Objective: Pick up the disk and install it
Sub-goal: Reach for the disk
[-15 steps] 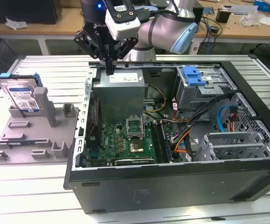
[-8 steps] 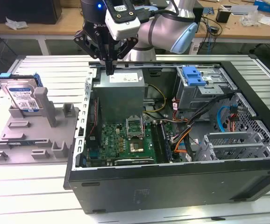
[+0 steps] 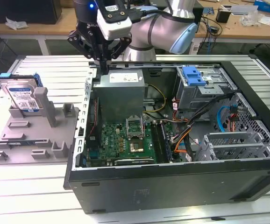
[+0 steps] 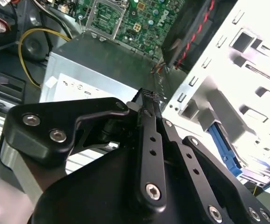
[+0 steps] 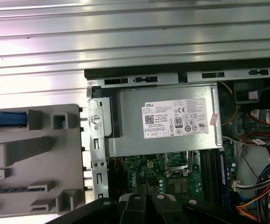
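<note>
The disk [image 3: 21, 94] stands on edge in the grey fixture [image 3: 37, 135] at the exterior view's left, silver with a white-and-blue label and a blue frame. In the first wrist view its blue edge [image 5: 5, 119] shows in the fixture [image 5: 37, 158]. My gripper [image 3: 102, 64] hangs above the back left corner of the open computer case [image 3: 172, 186], well to the right of the disk and apart from it. In the second wrist view its black fingers [image 4: 146, 98] meet at the tips, shut with nothing between them.
Inside the case, a grey power supply [image 3: 121, 91] sits just below the gripper, with the green motherboard [image 3: 130, 137] in front of it. A grey drive cage with a blue latch [image 3: 193, 77] stands at the back right amid cables. The ribbed metal table [image 3: 32, 196] surrounds everything.
</note>
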### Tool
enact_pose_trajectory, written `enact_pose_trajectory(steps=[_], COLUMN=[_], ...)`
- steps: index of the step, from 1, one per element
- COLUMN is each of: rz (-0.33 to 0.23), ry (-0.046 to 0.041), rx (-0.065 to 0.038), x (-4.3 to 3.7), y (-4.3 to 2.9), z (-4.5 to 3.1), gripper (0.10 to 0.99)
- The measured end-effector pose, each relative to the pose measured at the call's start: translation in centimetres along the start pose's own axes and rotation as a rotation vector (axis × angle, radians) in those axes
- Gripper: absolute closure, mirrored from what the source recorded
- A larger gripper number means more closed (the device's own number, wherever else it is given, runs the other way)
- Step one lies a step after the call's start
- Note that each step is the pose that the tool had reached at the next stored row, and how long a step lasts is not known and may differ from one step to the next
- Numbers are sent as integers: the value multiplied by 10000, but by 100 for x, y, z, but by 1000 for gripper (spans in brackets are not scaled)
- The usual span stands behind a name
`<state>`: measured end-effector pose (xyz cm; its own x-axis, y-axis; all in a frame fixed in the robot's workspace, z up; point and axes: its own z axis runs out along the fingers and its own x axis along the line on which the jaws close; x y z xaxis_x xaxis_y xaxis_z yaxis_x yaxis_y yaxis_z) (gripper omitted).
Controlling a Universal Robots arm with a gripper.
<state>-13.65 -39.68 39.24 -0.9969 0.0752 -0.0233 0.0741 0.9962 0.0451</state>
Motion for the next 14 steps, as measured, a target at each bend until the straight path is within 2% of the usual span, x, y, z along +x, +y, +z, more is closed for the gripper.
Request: enact_pose_trajectory(steps=[2, 4, 8, 14], rz=[1, 0, 1, 0], ry=[0, -1, 0, 0], rx=[1, 0, 0, 1], x=[45, 145, 274, 548], y=[1, 14, 44, 126], z=[2, 7, 13, 32], gripper=[980, 980, 980, 980])
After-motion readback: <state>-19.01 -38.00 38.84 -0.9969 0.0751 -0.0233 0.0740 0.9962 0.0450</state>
